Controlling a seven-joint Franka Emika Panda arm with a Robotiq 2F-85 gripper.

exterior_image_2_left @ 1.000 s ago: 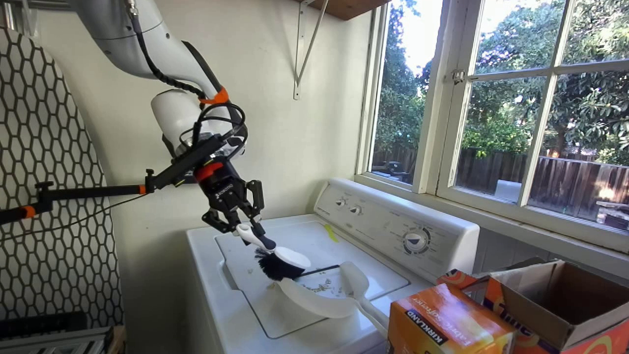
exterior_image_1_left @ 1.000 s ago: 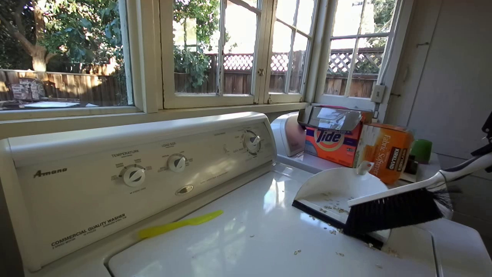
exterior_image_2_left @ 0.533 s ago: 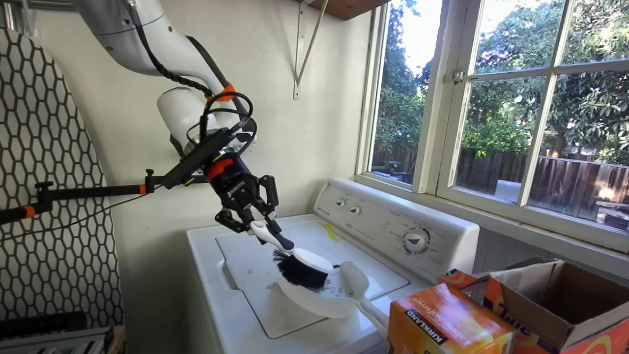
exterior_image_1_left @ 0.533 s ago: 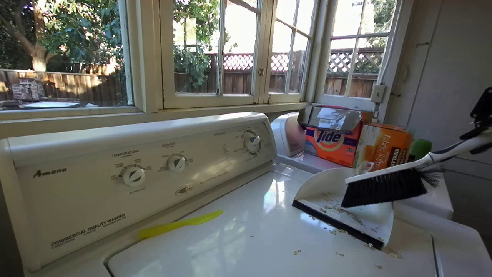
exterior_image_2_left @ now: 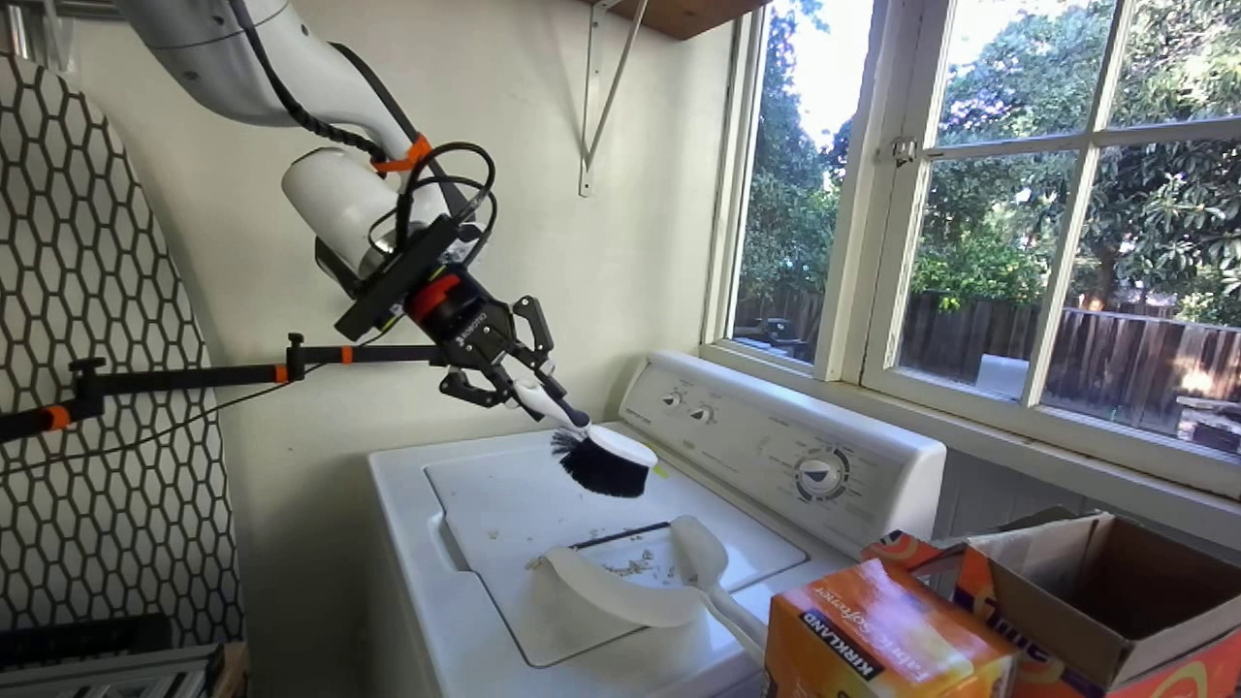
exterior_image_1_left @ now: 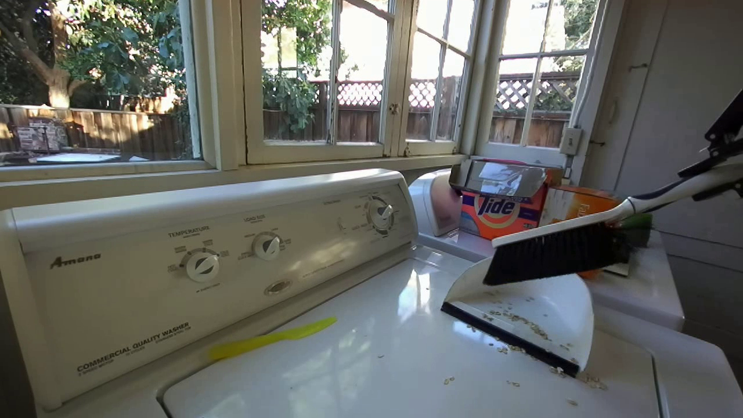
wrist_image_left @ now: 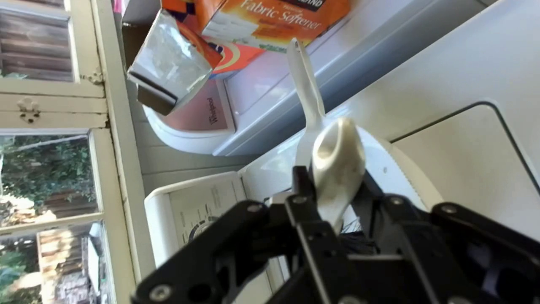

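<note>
My gripper (exterior_image_2_left: 545,396) is shut on the white and dark handle of a hand brush (exterior_image_2_left: 622,448). The brush's black bristles (exterior_image_1_left: 548,255) hang in the air above the washer lid, apart from the surface below. In the wrist view the handle's pale end (wrist_image_left: 339,162) sticks up between the two black fingers. Beneath the brush, a white dustpan (exterior_image_1_left: 572,302) with a black front lip lies on the lid. Small oat-like flakes (exterior_image_1_left: 525,324) lie inside it, and more are strewn along and in front of its lip.
A white washer (exterior_image_2_left: 485,485) carries a raised control panel (exterior_image_2_left: 766,436) along its back, under the windows. On it lies a yellow-green knife-shaped tool (exterior_image_1_left: 273,338). Beyond the dustpan stand a fabric softener box (exterior_image_2_left: 873,630) and an open Tide box (exterior_image_2_left: 1066,620). A wall lies behind the arm.
The brush, still held, has risen from the dustpan's front lip, passed over the pan and now hangs higher, nearer the control panel. Dustpan, boxes and yellow-green tool have stayed put.
</note>
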